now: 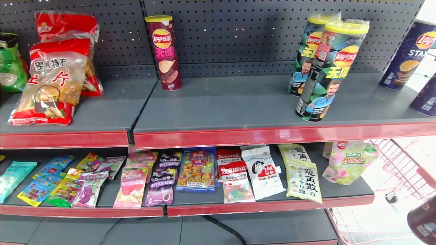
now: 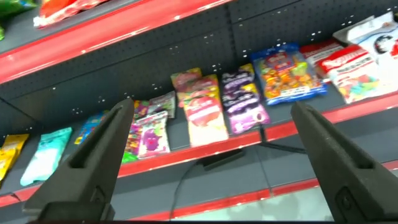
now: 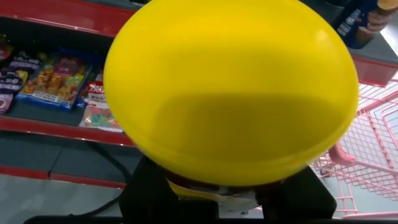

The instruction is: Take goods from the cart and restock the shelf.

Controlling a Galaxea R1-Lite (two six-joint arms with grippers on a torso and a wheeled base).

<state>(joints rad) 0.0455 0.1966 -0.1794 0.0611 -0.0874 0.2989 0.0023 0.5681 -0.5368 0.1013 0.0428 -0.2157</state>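
My right gripper [image 3: 227,196] is shut on a chips can whose yellow lid [image 3: 230,87] faces the wrist camera. The can's dark maroon body [image 1: 424,221] shows at the lower right corner of the head view, in front of the pink cart [image 1: 402,170]. The upper shelf [image 1: 231,102] holds a matching maroon can [image 1: 164,52] standing upright at the back, with bare board to its right. My left gripper [image 2: 211,107] hangs open and holds nothing, in front of the lower shelf's candy bags [image 2: 202,112].
Two green cans [image 1: 323,68] and blue cans [image 1: 408,56] stand at the upper shelf's right. Red snack bags [image 1: 54,75] lean at its left. Several candy packets [image 1: 201,170] lie along the lower shelf. A black cable [image 1: 224,228] runs over the bottom board.
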